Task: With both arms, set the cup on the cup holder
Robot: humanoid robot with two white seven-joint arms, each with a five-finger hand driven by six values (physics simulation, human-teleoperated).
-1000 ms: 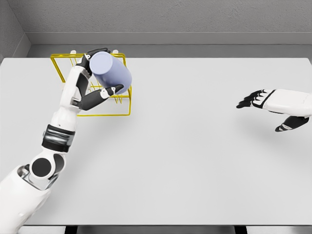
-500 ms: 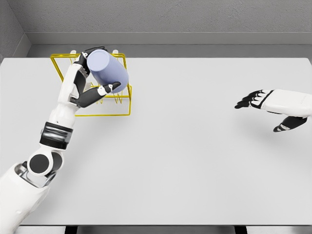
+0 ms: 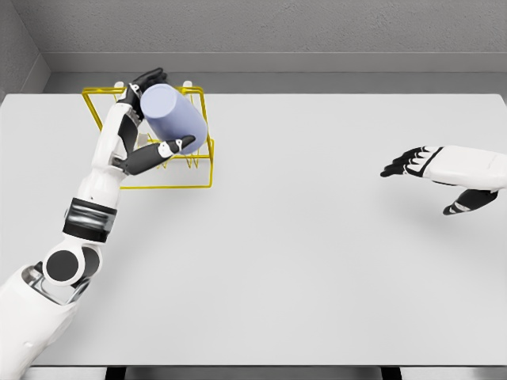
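A pale lilac cup [image 3: 176, 119] lies tilted over the yellow wire cup holder [image 3: 99, 104] at the table's back left, its round end facing up toward me. My left hand [image 3: 164, 111] is right beside it. The fingers [image 3: 149, 77] stretch up behind the cup's top edge, and the thumb [image 3: 179, 145] lies along its lower side. They look loosened rather than clamped. My right hand [image 3: 420, 179] hovers open over the table at the far right, fingers spread and pointing left, holding nothing.
The white table [image 3: 301, 261] spreads wide between the two hands. A grey wall runs along its far edge, just behind the holder.
The cup moved slightly up and left over the holder, then stayed put. The left hand's fingers lifted off the cup's top. The right hand barely shifted.
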